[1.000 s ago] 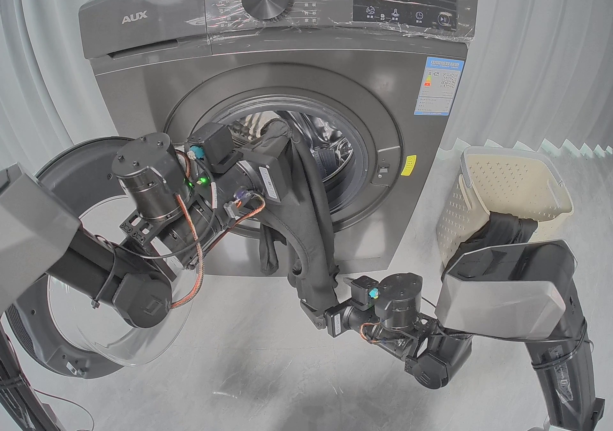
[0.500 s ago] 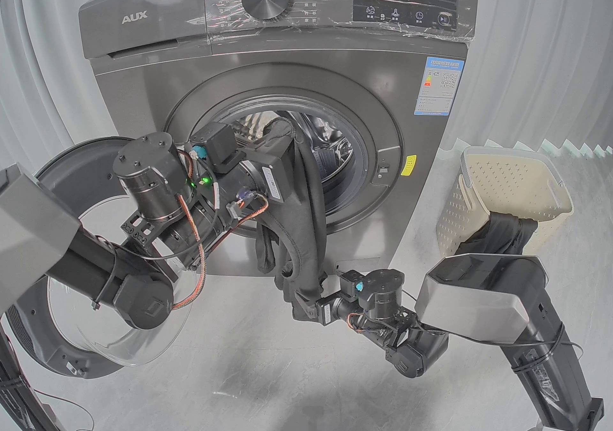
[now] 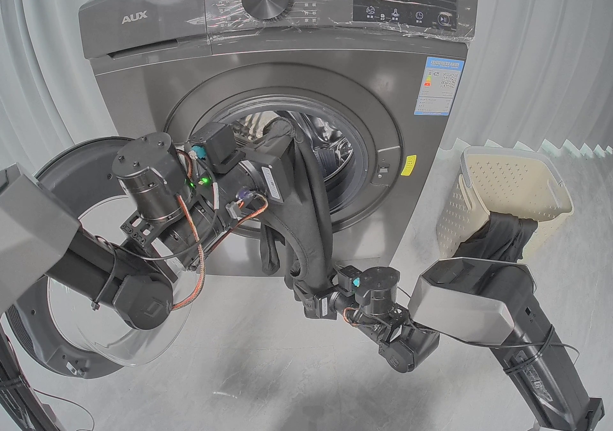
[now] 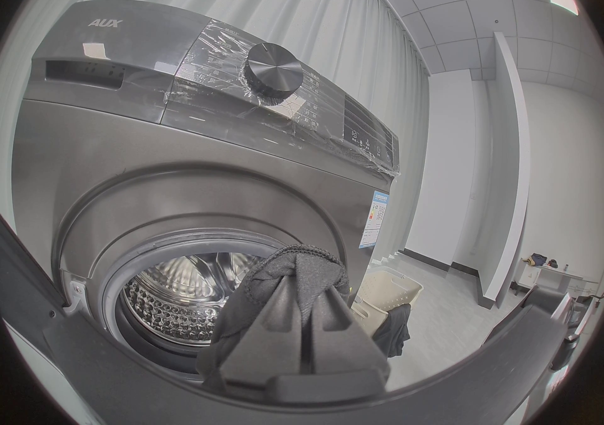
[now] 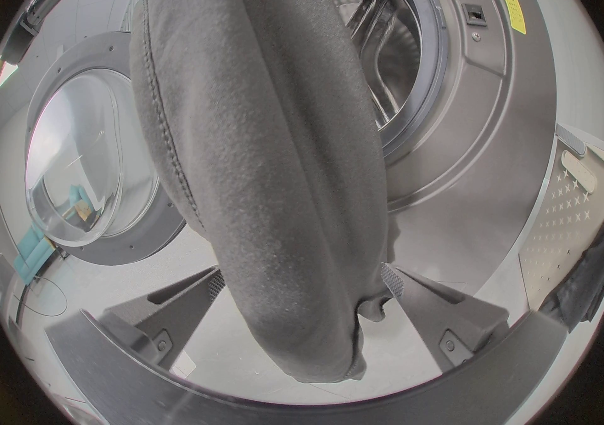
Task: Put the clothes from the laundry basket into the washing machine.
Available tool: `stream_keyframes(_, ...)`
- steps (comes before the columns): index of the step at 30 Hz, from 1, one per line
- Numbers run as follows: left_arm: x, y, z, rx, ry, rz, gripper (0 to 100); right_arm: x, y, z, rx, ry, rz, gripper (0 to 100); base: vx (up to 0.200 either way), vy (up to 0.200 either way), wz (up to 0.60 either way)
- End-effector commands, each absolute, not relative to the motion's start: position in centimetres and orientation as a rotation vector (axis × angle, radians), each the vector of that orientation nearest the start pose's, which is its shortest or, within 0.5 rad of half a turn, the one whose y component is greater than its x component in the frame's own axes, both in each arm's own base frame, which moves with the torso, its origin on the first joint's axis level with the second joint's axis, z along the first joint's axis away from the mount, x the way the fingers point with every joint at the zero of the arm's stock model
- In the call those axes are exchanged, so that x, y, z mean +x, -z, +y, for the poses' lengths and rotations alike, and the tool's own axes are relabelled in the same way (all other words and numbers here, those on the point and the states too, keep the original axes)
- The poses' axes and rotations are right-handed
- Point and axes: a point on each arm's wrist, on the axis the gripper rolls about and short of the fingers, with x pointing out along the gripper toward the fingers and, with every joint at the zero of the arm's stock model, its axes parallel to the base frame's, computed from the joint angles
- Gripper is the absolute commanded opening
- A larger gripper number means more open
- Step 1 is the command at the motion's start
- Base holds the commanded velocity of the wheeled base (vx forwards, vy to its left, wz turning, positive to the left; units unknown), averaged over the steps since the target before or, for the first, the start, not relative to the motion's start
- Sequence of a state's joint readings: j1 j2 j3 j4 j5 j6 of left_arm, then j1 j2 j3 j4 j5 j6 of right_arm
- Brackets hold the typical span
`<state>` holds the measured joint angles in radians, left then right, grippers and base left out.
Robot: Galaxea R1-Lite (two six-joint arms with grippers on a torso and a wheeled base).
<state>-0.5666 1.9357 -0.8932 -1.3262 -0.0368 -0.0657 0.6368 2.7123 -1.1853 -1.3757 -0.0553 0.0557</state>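
Note:
A dark grey garment hangs in a long fold in front of the washing machine's open drum. My left gripper is shut on its top end, level with the upper part of the drum mouth. My right gripper sits low at the garment's bottom end. In the right wrist view it is open, and the cloth hangs between its spread fingers. A cream laundry basket stands on the floor to the machine's right.
The round door is swung fully open to the left, behind my left arm. Another dark piece of clothing drapes over the basket's front rim. Bare grey floor lies in front of the machine. Curtains hang behind.
My right arm has moved left and down, bringing its gripper under the hanging garment's lower end. The garment's bottom still hangs about as low as before. The left arm has stayed in place.

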Motion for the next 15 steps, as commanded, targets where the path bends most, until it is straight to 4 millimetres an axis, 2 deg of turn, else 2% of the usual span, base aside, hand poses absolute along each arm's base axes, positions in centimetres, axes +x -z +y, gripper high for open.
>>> stream_keyframes(1,30.2,-19.6,-19.3,-0.139,0.608,-0.258,0,37.0,7.3,27.5,0.003,-0.579,0.160,0,0.000,0.000,0.00)
stream_keyframes(7,30.3,-19.1,-18.9,-0.134,0.597,-0.247,0,37.0,6.4,27.0,0.014,-0.572,0.145,0,0.000,0.000,0.00)
stream_keyframes(10,30.3,-18.6,-18.5,-0.128,0.591,-0.232,0,36.4,3.7,26.1,0.026,-0.563,0.126,0,0.000,0.000,0.00)
stream_keyframes(13,30.4,-18.4,-18.1,-0.127,0.582,-0.230,0,35.8,2.4,25.5,0.033,-0.562,0.116,0,0.000,0.000,0.00)
stream_keyframes(14,30.4,-18.1,-17.7,-0.125,0.571,-0.229,0,34.9,0.9,24.8,0.036,-0.562,0.107,0,0.000,0.000,0.00)
stream_keyframes(15,30.5,-18.0,-17.5,-0.124,0.565,-0.228,0,34.4,0.2,24.3,0.035,-0.561,0.110,0,0.000,0.000,0.00)
